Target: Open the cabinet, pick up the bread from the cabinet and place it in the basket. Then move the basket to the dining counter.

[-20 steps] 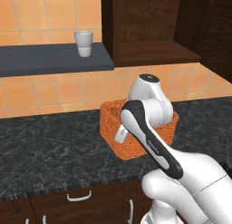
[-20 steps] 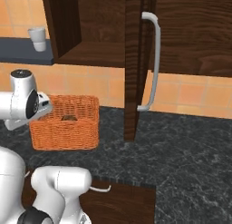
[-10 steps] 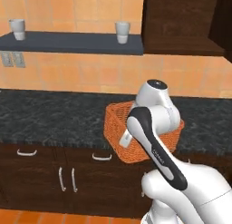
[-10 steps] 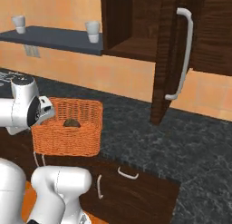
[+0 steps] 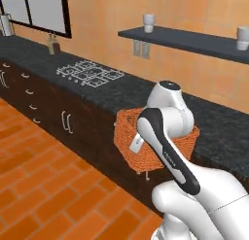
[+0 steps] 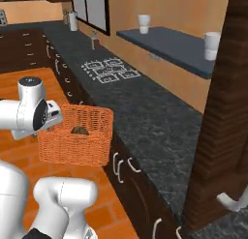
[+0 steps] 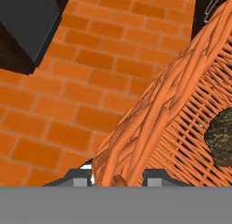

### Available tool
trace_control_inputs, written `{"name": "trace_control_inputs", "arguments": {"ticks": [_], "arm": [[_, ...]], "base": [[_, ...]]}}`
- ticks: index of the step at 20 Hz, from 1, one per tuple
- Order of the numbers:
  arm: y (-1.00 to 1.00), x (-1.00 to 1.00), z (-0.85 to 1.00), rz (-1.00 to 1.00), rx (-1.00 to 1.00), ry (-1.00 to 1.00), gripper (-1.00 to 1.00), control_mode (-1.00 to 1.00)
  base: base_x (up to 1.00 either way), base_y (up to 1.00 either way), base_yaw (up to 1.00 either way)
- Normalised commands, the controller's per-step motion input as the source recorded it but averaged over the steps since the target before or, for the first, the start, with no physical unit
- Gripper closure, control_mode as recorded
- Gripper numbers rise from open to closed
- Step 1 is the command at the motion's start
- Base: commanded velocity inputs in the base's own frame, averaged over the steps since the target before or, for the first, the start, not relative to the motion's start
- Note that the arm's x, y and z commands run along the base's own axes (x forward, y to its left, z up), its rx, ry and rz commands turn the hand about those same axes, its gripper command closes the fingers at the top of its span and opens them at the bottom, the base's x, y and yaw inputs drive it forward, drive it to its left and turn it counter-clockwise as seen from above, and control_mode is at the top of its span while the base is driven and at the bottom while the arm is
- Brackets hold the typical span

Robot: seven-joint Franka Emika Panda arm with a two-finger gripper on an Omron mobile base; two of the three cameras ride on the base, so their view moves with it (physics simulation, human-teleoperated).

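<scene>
Hand point(image 7: 117, 177) is pinching the rim of the basket point(image 6: 77, 136): in the hand view the wicker wall runs right between the two finger tips point(image 7: 77, 178), one on each side of it. Basket is off the table point(image 5: 97, 91) and carried in the air, out past the table's front edge and over the orange brick floor point(image 5: 44, 185). In the left base view the arm's elbow covers the middle of the basket point(image 5: 127, 137); only its left corner and a strip of the right rim show.

Bread point(image 6: 80, 131) sits inside the basket, low against the near wall in the right base view; in the hand view it's the dark lumpy blob at the right edge point(image 7: 221, 137), resting on the basket floor.

Black marbled table runs along the wall with a gas hob point(image 5: 89, 73) set into it towards its far left end. A blue-grey shelf point(image 5: 189, 40) above carries two white cups point(image 5: 149, 23), one towards its left end, the other out at its right. Dark drawers with curved handles point(image 6: 118, 165) sit below the table front.

Cabinet door point(image 6: 225, 117) stands open at the right edge of the right base view, its handle's lower end point(image 6: 232, 202) just visible. Basket looks roughly level, though I can't be sure from these angles.
</scene>
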Motion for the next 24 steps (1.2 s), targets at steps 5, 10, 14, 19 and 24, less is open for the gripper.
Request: {"name": "trace_control_inputs", "arguments": {"ticks": [5, 10, 14, 19, 24], "arm": [[0.00, 0.00, 0.00, 0.00, 0.00, 0.00, 1.00, 1.00], [0.00, 0.00, 0.00, 0.00, 0.00, 0.00, 1.00, 1.00], [0.00, 0.00, 0.00, 0.00, 0.00, 0.00, 1.00, 1.00], [0.00, 0.00, 0.00, 0.00, 0.00, 0.00, 1.00, 1.00], [0.00, 0.00, 0.00, 0.00, 0.00, 0.00, 1.00, 1.00]], "base": [[0.00, 0.43, 0.94], [0.25, 0.63, 0.77], [0.57, 0.77, 0.63], [0.93, 1.00, 0.16], [0.91, 1.00, 0.04]]}}
